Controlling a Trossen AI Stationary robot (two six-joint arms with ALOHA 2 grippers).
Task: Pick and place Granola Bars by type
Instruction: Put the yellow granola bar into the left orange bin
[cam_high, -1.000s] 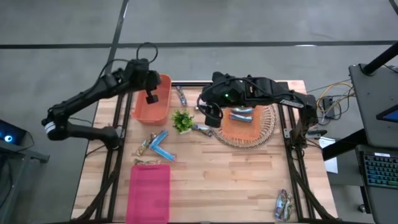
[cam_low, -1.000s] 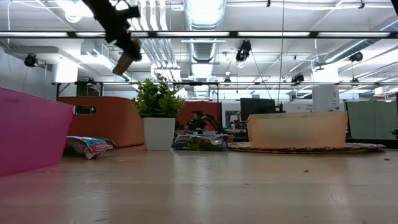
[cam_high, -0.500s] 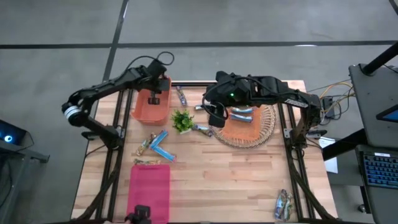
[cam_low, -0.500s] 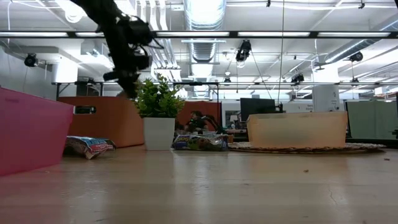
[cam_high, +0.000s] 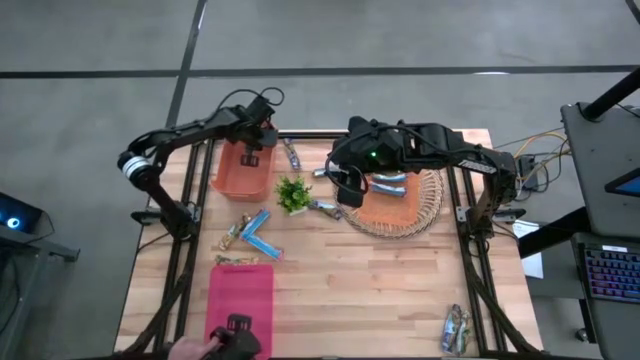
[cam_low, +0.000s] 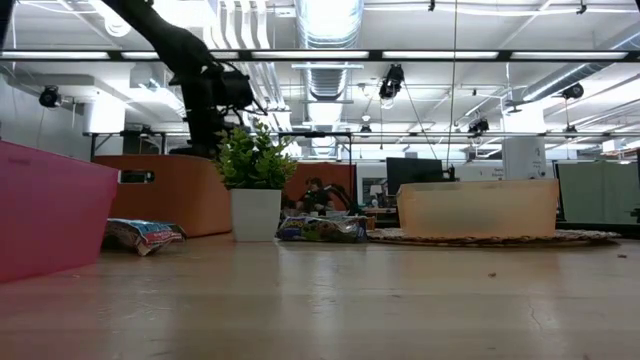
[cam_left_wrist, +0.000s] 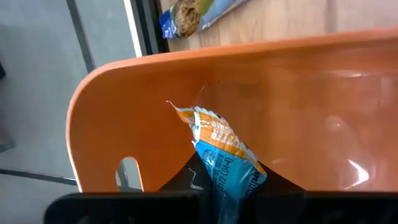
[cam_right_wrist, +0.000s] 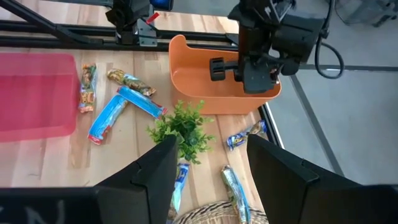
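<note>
A: Near edge first. Pink bin (cam_high: 240, 305) sits at the front of the table (cam_high: 380, 290), nothing visible in it. Looks like one sort destination, not yet used.

B: And the loose Granola Bars (cam_high: 255, 232)?

A: Just behind the pink bin: two bright blue ones crossed, tan-brown ones beside them. A few more lie around the small plant (cam_high: 292, 192) mid-table, and a wrapped item lies at the front right corner. All unsorted, I'd say.

B: Right arm?

A: Right gripper (cam_high: 345, 187) hovers beside the plant, fingers apart, holding nothing. Probably lined up over the bars near the plant. To the right of it, the tan bin (cam_high: 385, 205) on the woven mat (cam_high: 425, 205) holds silver-blue bars.

B: Left?

A: Left gripper (cam_high: 250, 155) is down inside the orange bin (cam_high: 243, 172) at the far left, fingers clamped on one bar (cam_left_wrist: 221, 155). Likely the drop point for that type; release hasn't happened.

B: Wrapper?

A: Shiny, crinkled, blue body with an orange-and-white end, serrated seal. Thin film, so it'll bend in the pinch.
</note>
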